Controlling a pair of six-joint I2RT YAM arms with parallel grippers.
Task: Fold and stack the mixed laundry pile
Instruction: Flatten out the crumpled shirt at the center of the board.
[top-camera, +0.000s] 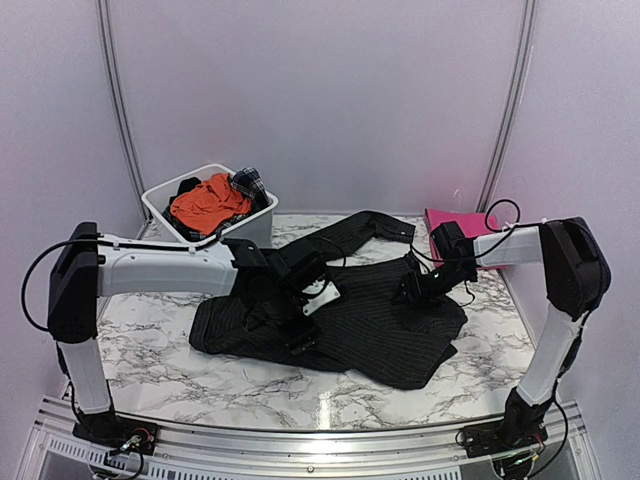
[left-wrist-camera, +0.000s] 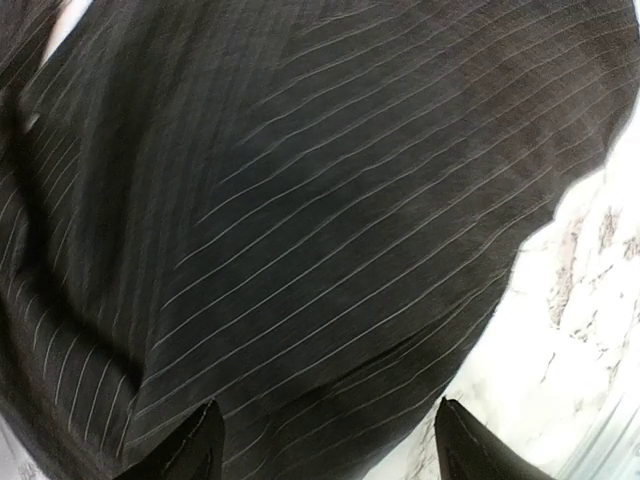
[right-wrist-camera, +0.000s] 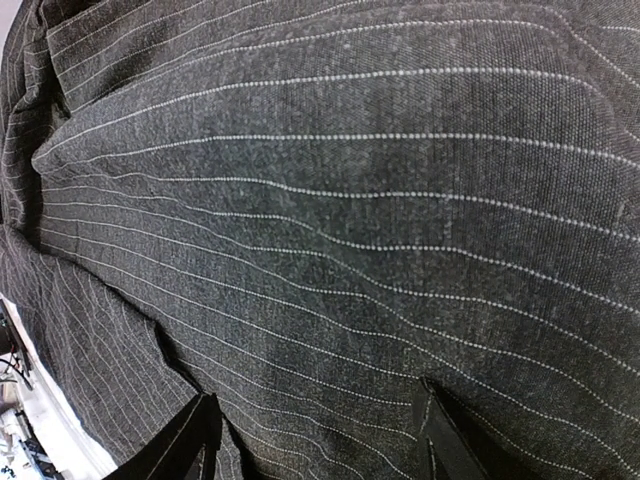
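Note:
The black pinstriped shirt (top-camera: 370, 320) lies spread across the middle of the marble table, one sleeve reaching toward the back. My left gripper (top-camera: 303, 325) hovers low over its left part; in the left wrist view (left-wrist-camera: 330, 445) the jaws stand wide apart over the shirt's cloth (left-wrist-camera: 300, 220), holding nothing. My right gripper (top-camera: 408, 290) is over the shirt's right part; its jaws (right-wrist-camera: 315, 440) are also apart just above the fabric (right-wrist-camera: 330, 200). The magenta-pink cloth (top-camera: 455, 220) lies at the back right. The orange garment (top-camera: 207, 202) and the dark plaid piece (top-camera: 248, 183) lie in the tub.
A white plastic tub (top-camera: 160, 205) stands at the back left. The marble table (top-camera: 250, 385) shows in front of the shirt and at the right of the left wrist view (left-wrist-camera: 590, 290). Walls close in on three sides.

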